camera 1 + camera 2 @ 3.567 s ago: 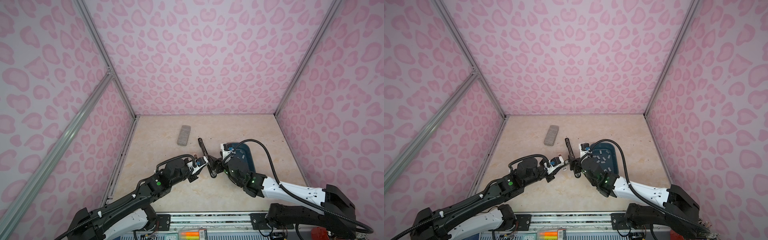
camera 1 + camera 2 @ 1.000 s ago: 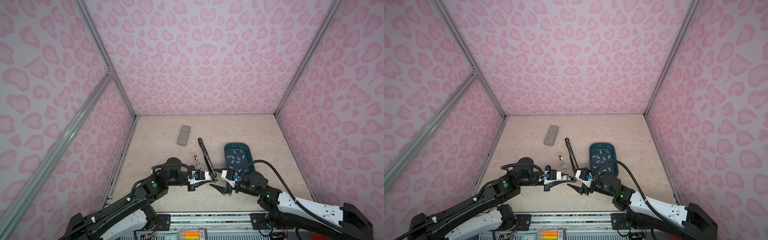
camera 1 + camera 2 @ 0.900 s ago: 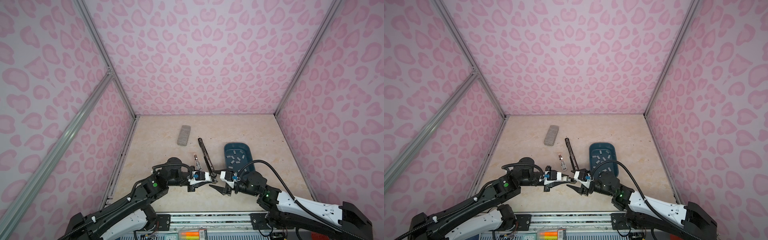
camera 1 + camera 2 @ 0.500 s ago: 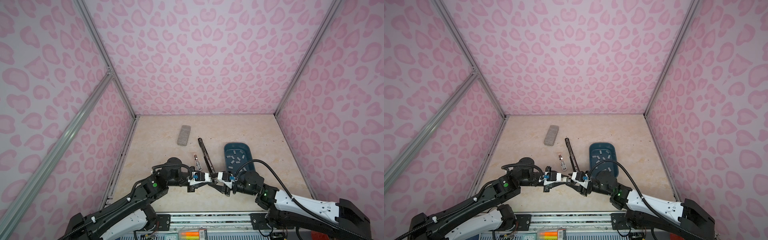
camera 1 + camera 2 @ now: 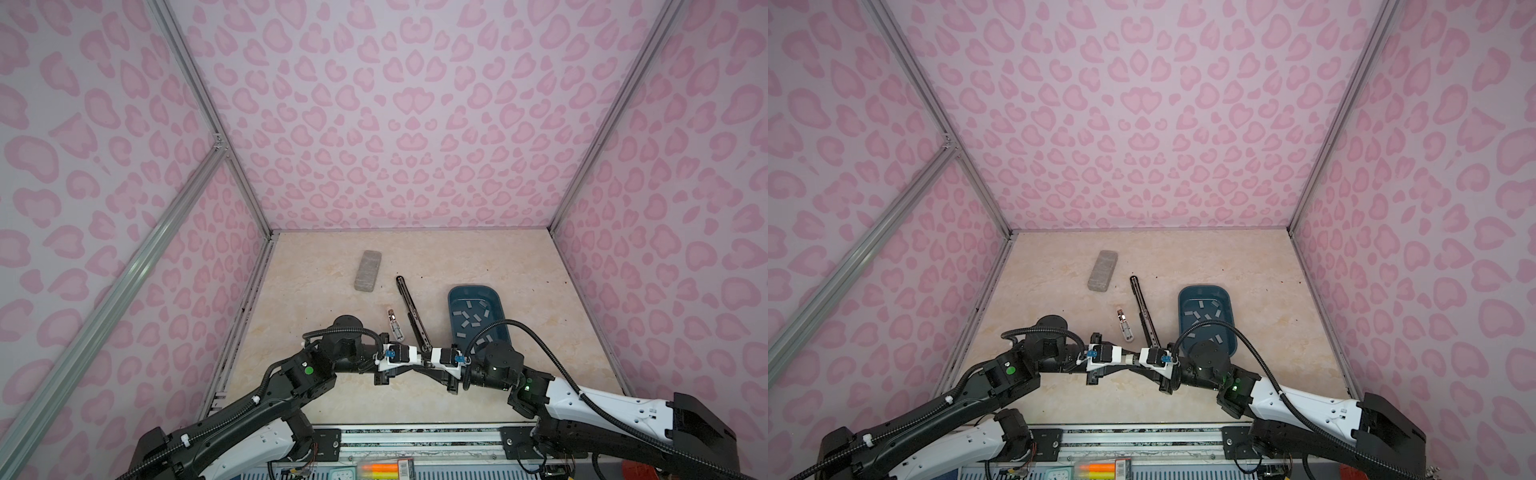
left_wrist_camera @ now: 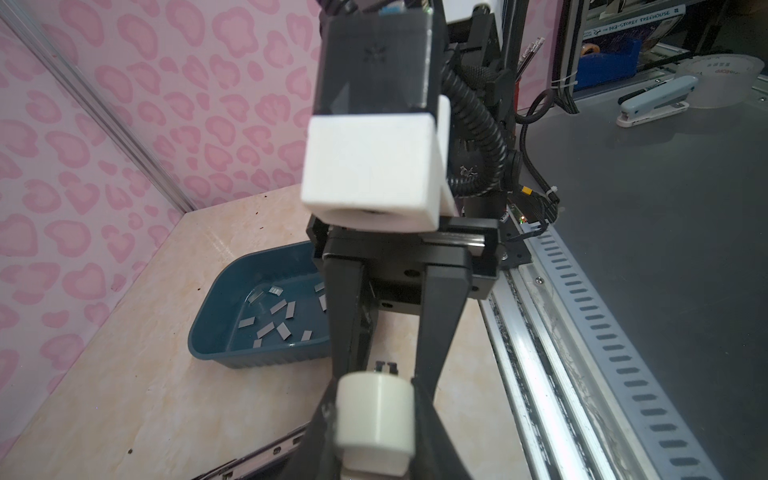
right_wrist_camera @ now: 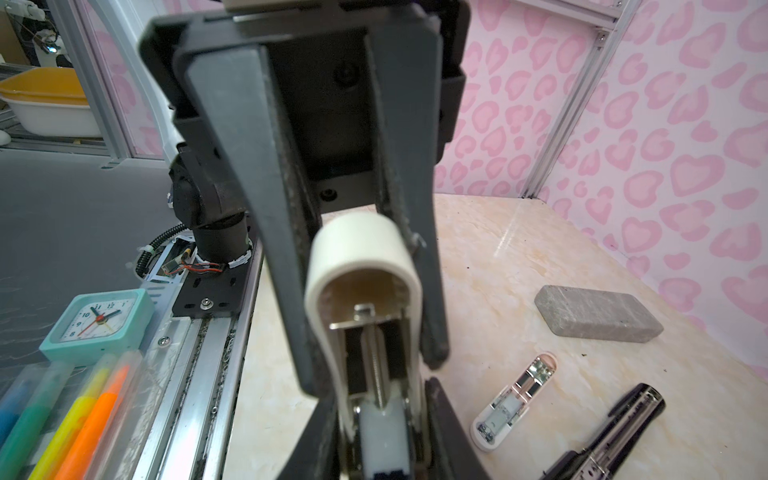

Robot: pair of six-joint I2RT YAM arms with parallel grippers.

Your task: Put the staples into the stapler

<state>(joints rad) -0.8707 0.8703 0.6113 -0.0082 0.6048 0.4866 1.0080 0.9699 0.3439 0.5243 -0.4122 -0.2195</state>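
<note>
Many flat grey staples lay in the tray; left gripper and right gripper pinched one white part.

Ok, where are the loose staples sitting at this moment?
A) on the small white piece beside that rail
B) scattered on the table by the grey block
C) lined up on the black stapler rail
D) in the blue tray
D: the small grey staples lie on the floor of the blue tray, as both top views also show.
</note>
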